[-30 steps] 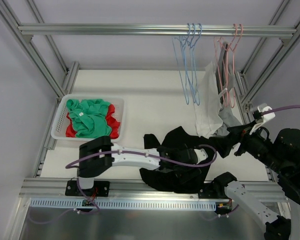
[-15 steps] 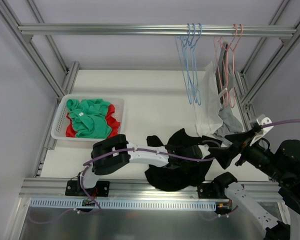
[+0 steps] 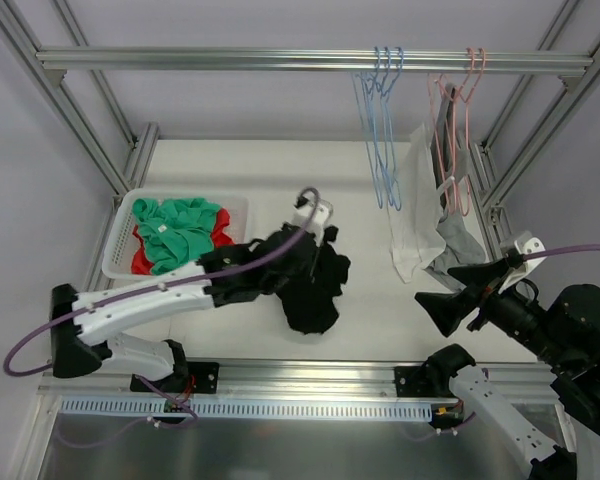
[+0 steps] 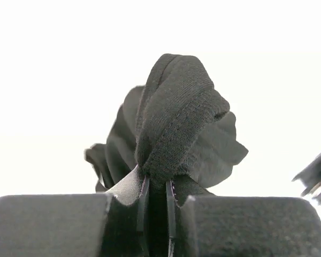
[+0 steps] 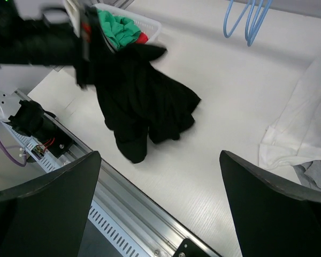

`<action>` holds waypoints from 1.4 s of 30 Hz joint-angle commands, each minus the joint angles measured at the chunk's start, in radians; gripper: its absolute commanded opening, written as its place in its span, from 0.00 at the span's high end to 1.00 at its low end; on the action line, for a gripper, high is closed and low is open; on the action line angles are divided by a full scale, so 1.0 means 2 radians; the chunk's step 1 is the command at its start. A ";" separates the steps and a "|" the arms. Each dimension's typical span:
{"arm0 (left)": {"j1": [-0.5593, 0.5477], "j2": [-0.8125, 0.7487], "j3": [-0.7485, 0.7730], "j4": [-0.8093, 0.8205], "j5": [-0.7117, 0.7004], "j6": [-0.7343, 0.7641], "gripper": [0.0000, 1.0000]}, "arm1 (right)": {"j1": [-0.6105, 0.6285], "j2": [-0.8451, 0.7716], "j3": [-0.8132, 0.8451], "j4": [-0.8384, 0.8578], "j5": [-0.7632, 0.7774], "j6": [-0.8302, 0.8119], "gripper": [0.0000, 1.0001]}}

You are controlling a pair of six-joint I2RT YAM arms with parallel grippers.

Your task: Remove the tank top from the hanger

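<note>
Your left arm's fingers [image 4: 156, 188] are clamped on a fold of the black knit tank top [image 3: 315, 288]. The wrist view shows the cloth pinched tight between them, and the top hangs bunched off the fingers over the middle of the white table [image 3: 280, 180], just right of the white plastic basket [image 3: 121, 262] of green and red clothes. No hanger shows in or around the black cloth in any view, so the removal itself looks done, though the folds could hide something. Your right arm's fingers [image 3: 456, 290] are spread wide with nothing in them, out at the right side of the table and well apart from the top. The blue wire hangers [image 3: 384, 150] are bare on the aluminium rail [image 3: 230, 60]. The pink hangers [image 3: 460, 130] beside them carry a white garment [image 3: 415, 220] and a grey one [image 3: 462, 250]. What's left, as a guess: set the black top down or drop it, likely table or basket, then let go. The task line doesn't say where it goes.
</note>
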 commanded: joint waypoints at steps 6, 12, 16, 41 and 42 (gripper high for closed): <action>0.112 -0.097 0.147 -0.105 -0.065 0.031 1.00 | 0.000 -0.003 -0.004 0.057 0.011 0.017 0.00; 0.250 -0.089 0.225 -0.133 0.007 0.032 1.00 | 0.001 0.001 -0.004 0.068 0.009 0.022 0.01; 0.349 -0.077 0.226 -0.137 0.135 -0.008 1.00 | 0.001 0.004 -0.009 0.079 0.005 0.025 0.01; 0.583 0.058 -0.076 -0.061 0.131 -0.214 1.00 | 0.000 0.011 -0.060 0.112 -0.031 0.037 0.00; 0.583 0.067 -0.081 -0.060 0.129 -0.224 1.00 | 0.000 0.011 -0.063 0.113 -0.033 0.038 0.01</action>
